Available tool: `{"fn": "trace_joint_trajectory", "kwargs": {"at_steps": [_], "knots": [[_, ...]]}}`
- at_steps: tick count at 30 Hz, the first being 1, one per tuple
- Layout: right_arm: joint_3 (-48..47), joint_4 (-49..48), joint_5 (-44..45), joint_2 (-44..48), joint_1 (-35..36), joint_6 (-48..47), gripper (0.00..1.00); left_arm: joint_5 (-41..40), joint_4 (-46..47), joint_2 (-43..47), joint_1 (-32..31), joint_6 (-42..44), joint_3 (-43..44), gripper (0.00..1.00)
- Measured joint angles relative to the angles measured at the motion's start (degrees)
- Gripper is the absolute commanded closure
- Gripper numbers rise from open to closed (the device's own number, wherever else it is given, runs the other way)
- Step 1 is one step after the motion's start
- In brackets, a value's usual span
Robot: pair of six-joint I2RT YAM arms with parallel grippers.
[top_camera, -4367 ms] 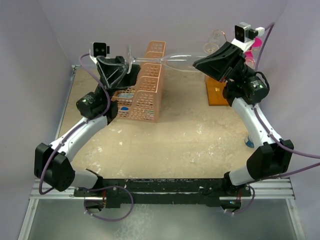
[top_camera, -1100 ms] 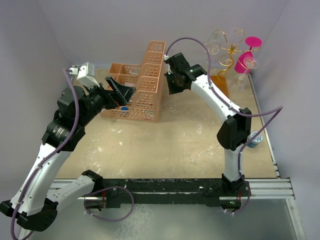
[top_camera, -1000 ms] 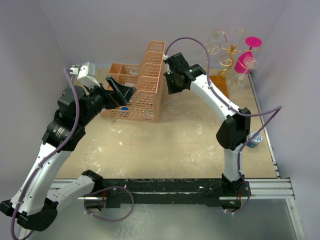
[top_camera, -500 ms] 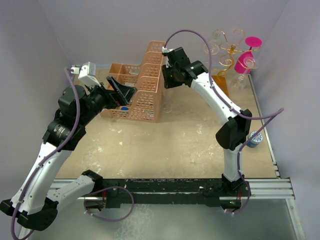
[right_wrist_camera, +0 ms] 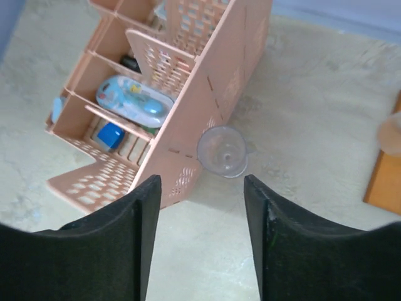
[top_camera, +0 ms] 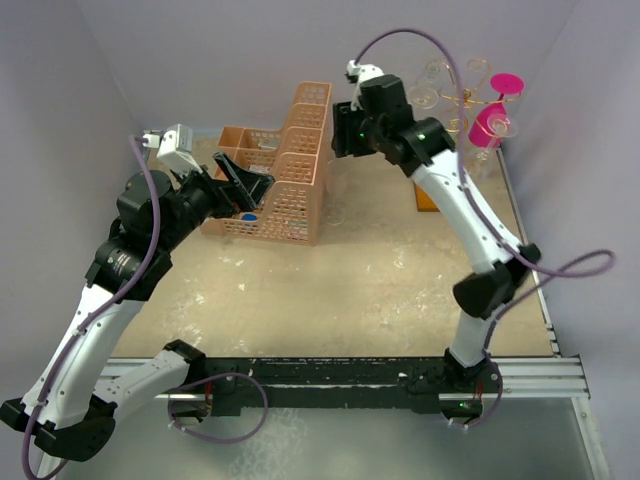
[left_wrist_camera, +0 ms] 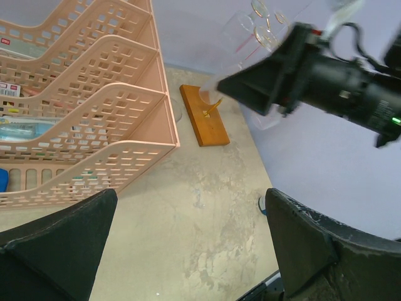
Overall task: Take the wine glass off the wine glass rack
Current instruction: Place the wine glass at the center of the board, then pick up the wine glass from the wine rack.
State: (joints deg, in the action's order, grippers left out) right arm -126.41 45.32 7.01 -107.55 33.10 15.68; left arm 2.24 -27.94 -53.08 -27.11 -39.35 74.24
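A clear wine glass stands upright on the table against the end of the peach basket, faintly visible in the top view. My right gripper hangs open well above it with nothing between its fingers; in the top view this gripper is raised near the basket's tall end. The wine glass rack, gold wire on an orange base, stands at the back right with clear and pink glasses on it. My left gripper is wide open and empty, over the table left of the basket.
The peach lattice basket holds blue and white items in its compartments. A small blue object lies near the right edge. Purple walls close in at the back and both sides.
My right gripper has opened, let go of the wine glass and risen up and back towards the rack. The glass stays standing by the basket. The left arm has moved down and its gripper has opened.
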Motion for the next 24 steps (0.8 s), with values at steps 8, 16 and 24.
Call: {"fn": "trace_joint_trajectory", "kwargs": {"at_steps": [8, 16, 24], "knots": [[16.57, -12.46, 4.63, 25.77, -2.75, 0.39, 0.34, 0.11, 0.0, 0.02, 0.0, -0.02, 0.0, 0.01], [24.02, -23.06, 1.95, 36.74, -21.18, 0.68, 0.21, 0.33, 0.0, 0.37, 0.0, 0.2, -0.02, 0.01], [29.2, -29.7, -13.25, 35.5, -39.45, 2.91, 0.17, 2.84, -0.28, 0.37, 0.0, 1.84, -0.09, 0.01]]}}
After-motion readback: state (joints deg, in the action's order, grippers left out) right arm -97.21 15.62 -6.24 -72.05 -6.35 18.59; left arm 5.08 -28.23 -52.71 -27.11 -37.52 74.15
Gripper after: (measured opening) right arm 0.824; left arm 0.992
